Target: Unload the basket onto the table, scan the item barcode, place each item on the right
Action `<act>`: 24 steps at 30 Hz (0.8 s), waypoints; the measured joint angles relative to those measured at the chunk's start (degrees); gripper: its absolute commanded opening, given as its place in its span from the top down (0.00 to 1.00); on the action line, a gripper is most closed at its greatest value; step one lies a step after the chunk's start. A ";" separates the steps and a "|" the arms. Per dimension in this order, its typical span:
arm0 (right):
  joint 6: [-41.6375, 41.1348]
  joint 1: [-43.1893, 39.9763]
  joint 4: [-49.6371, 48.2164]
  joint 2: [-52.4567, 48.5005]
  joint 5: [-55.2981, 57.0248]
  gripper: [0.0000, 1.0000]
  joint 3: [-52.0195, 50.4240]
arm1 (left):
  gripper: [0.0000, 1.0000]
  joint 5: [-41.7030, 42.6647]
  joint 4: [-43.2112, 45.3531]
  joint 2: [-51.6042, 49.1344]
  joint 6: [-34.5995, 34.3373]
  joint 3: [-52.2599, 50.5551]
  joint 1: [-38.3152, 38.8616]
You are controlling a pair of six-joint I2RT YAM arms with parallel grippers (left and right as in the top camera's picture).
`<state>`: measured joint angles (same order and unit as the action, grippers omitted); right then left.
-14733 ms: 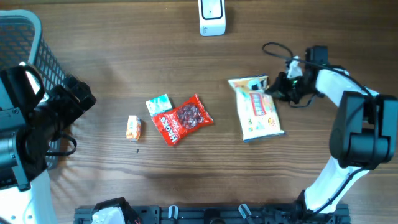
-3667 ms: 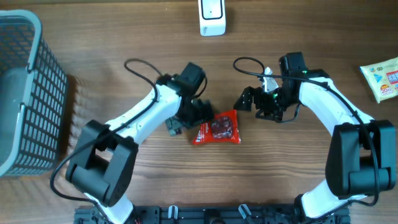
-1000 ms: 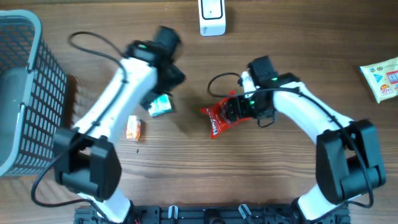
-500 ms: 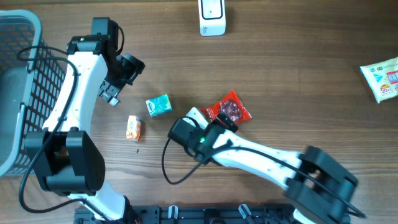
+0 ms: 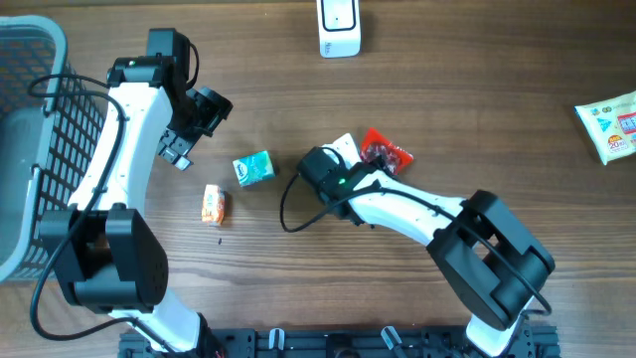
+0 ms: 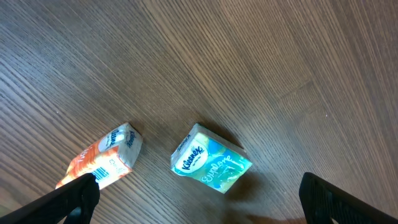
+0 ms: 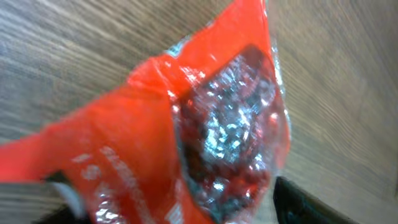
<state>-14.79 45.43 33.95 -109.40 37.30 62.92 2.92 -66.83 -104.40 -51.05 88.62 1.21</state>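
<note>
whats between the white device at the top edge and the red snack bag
Nothing: in the overhead view only bare wooden table separates the white device from the red snack bag.

A brown wood-grain table (image 5: 497,60) fills the overhead view. A grey mesh basket (image 5: 40,149) stands at the left edge, partly cut off by the frame. Left of centre lies a small teal tissue pack (image 5: 254,168), marked Kleenex. A small orange and white pack (image 5: 213,204) lies near it to the lower left, not touching. At the right edge, a white and yellow snack bag (image 5: 608,121) is partly out of frame. A black rail (image 5: 328,343) runs along the bottom edge.
</note>
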 measured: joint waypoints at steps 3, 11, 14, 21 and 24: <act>0.15 0.07 -2.21 0.00 -0.15 0.96 0.00 | 0.00 0.00 -0.02 0.00 0.00 0.00 0.00; -1.84 -0.46 7.48 0.55 -1.73 0.96 6.73 | 0.00 0.00 0.00 0.00 0.00 0.00 0.00; -1.25 -4.68 10.36 5.64 -14.58 0.96 14.05 | 0.00 0.00 0.00 0.00 0.00 0.00 0.00; 5.38 -37.07 9.03 11.26 -77.05 0.96 15.47 | 0.00 0.00 0.00 0.00 0.00 0.00 0.00; 9.09 -47.41 8.33 7.15 -99.60 0.96 13.31 | 0.00 0.00 -0.02 0.00 0.00 0.00 0.00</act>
<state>-5.69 -1.98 42.28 -102.26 -62.30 76.23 2.92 -66.85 -104.40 -51.05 88.62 1.21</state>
